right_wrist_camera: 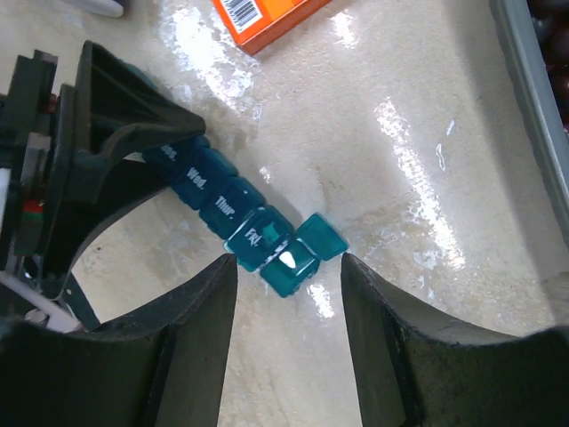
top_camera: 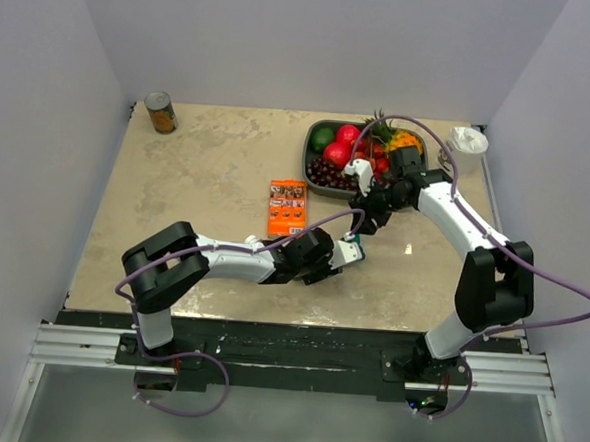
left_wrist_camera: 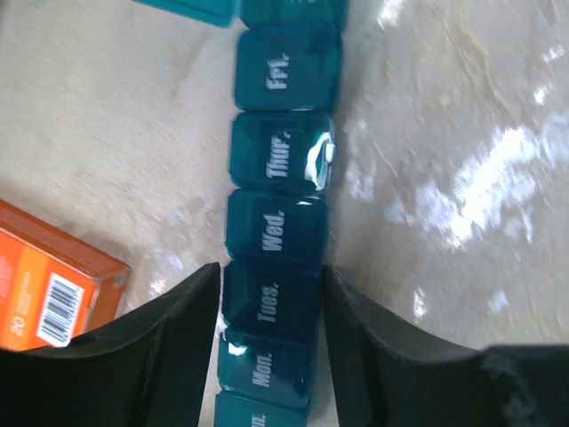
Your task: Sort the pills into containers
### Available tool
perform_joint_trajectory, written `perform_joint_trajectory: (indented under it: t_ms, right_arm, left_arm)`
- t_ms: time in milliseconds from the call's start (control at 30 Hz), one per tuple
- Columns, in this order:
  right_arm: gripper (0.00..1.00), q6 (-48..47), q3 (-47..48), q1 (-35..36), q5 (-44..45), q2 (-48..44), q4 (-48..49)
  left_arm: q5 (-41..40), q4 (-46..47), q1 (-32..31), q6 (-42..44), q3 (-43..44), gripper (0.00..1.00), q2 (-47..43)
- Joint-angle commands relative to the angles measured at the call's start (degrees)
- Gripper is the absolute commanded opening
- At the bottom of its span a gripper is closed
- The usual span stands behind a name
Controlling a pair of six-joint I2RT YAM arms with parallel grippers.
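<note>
The containers (left_wrist_camera: 280,227) are one teal strip of lidded day compartments lying flat on the table, also seen in the right wrist view (right_wrist_camera: 222,200). My left gripper (left_wrist_camera: 271,271) straddles the Tues and Mon compartments, its fingers (left_wrist_camera: 178,338) open at both sides. In the top view it (top_camera: 345,250) sits over the strip. My right gripper (right_wrist_camera: 289,267) hovers open above the strip's far end, touching nothing. There, the compartment past Fri stands open with its lid (right_wrist_camera: 320,236) flipped aside. Inside it is a small white shape (right_wrist_camera: 290,260); I cannot tell whether it is a pill or glare.
An orange box (top_camera: 287,206) lies just behind the strip. A grey tray (top_camera: 311,172) of fruit stands behind the right arm, its rim (right_wrist_camera: 533,89) close by. A can (top_camera: 161,113) is at the back left and a white cup (top_camera: 467,143) at the back right.
</note>
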Motion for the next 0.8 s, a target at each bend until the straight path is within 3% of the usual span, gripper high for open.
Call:
perform_joint_trajectory:
  t_ms: [0,300,567,767]
  right_arm:
    - [0.54,-1.71,-1.63,-0.22,-2.96,-3.71,-1.85]
    - [0.54,-1.8,-6.73,-0.22,-5.42,-6.44,-0.53]
    - [0.54,-0.92,-8.49,-0.3,-5.95,-7.14,0.79]
    - [0.54,-1.36,-8.57,-0.22,-6.56,-6.79,0.44]
  left_arm:
    - [1.58,-7.98,-0.39,-3.59,-1.82,0.58,2.45]
    - [1.75,-7.54,-0.39,-4.47,-1.65,0.71,-1.76]
    - [7.46,-0.07,0.13,-3.24,-9.02,0.75,-10.19]
    - [12.56,1.87,3.12,-1.66,-12.11,0.76,-11.79]
